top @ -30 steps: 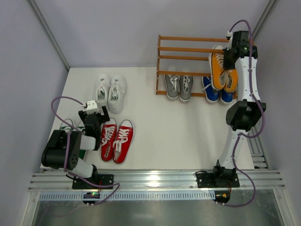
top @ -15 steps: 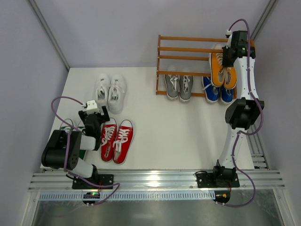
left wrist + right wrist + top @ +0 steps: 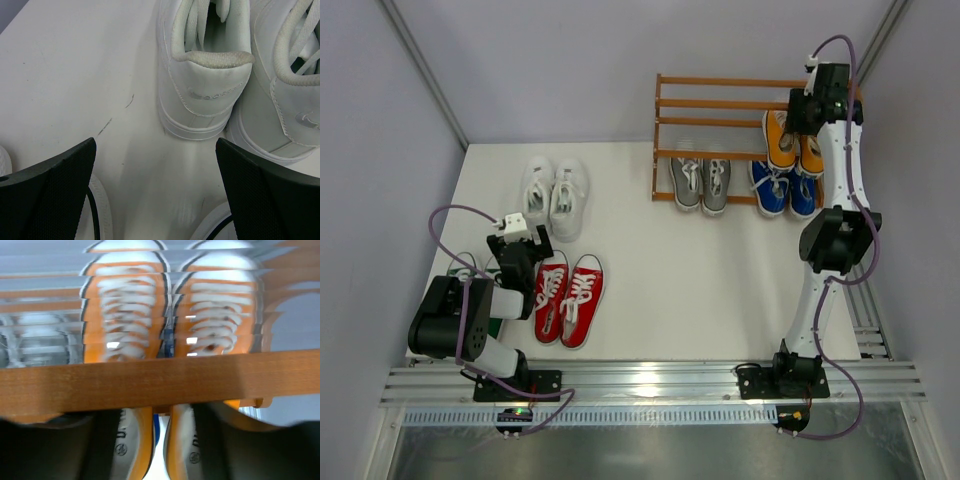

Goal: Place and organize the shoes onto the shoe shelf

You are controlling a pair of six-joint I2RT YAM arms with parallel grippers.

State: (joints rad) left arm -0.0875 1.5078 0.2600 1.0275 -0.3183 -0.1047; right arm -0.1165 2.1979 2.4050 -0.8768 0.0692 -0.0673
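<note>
Viewing orange shoes (image 3: pixel 782 145): we see white toes, white laces.
Right claw (image 3: pixel 800 116): astride heels; we cannot tell its grip.

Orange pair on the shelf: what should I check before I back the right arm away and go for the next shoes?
1. Orange pair up on the shoe shelf, above the blue pair: ok.
2. Right tool free of the orange pair: cannot tell, its wrist view is blurred.
3. Blue pair and grey pair on the lowest tier: ok.
4. Left tool open, nothing between its fingers: ok.
5. White pair and red pair shelved: not ok, both on the table.
</note>
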